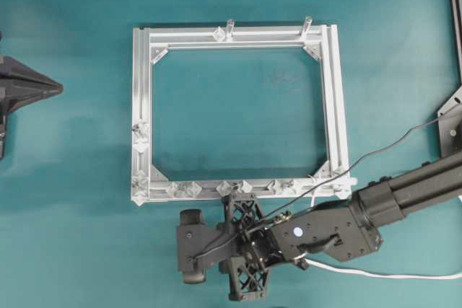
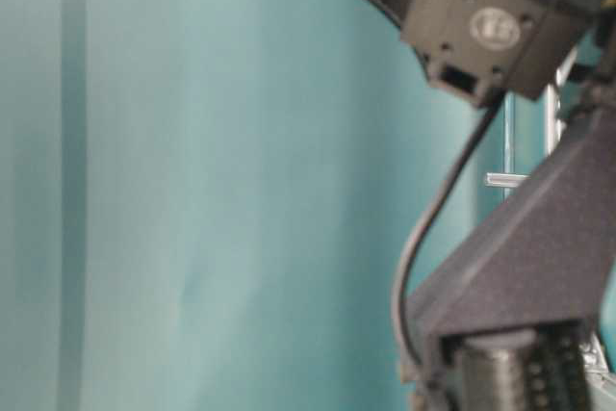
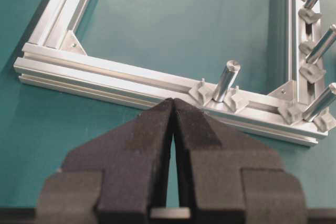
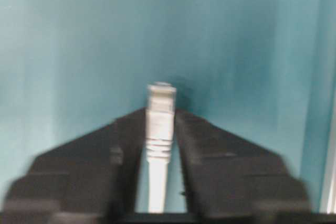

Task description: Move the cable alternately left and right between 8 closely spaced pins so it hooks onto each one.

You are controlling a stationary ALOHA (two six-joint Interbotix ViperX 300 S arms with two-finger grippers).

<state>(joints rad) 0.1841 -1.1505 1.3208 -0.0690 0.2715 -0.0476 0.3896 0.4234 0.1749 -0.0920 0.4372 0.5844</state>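
Observation:
The cable is a white cord with a small plug tip, and my right gripper is shut on the plug. Overhead, that gripper is below the silver frame, pointing left, and the cable trails off to the right edge. Small whitish pins line the frame's bottom bar, with more pins on its left bar. My left gripper is shut and empty, its tips just short of a frame bar with pins. Overhead, the left gripper sits at the far left.
Two slim upright posts stand on the frame's top bar. A thin dark wire arcs over the right arm. Black equipment sits at the right edge. The table-level view is blocked by the right arm.

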